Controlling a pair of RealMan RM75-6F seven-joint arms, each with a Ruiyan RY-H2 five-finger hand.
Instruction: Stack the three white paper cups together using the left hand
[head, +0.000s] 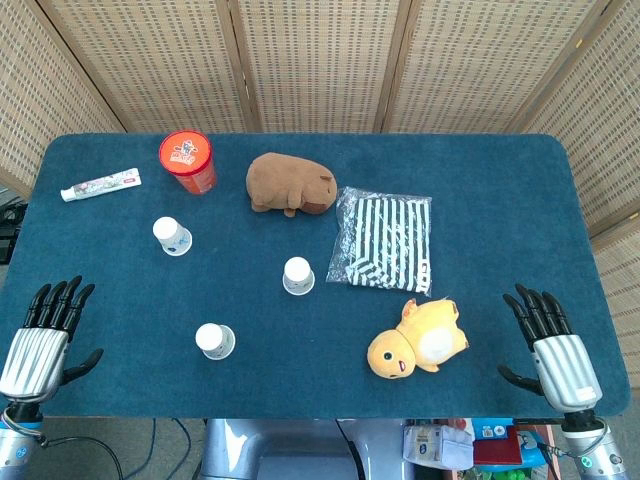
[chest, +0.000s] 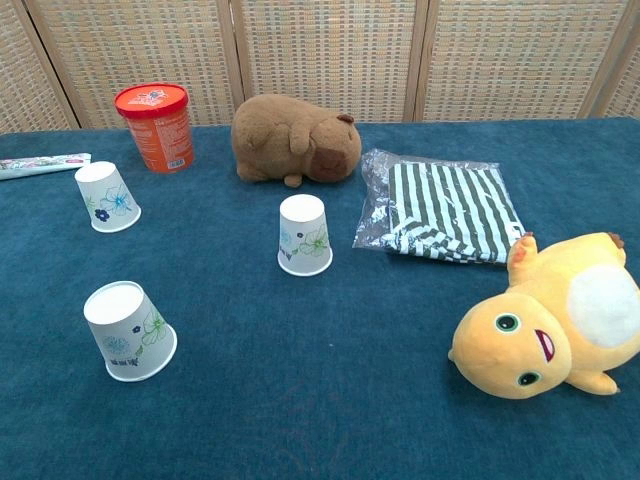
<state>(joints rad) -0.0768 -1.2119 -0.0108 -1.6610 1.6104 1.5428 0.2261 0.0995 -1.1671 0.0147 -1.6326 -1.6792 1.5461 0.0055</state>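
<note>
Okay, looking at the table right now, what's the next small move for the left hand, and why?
Probably reach the left hand toward the nearest paper cup. All three cups stand apart, upside down, none stacked: the nearest one, the middle cup and the far cup. The left hand rests open at the table's near edge, holding nothing, so the closest cup seems the easiest first grasp.

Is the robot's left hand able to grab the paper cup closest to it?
Probably yes. The left hand is open at the table's edge, and only bare blue cloth lies between it and the nearest paper cup, which stands upside down by itself.
</note>
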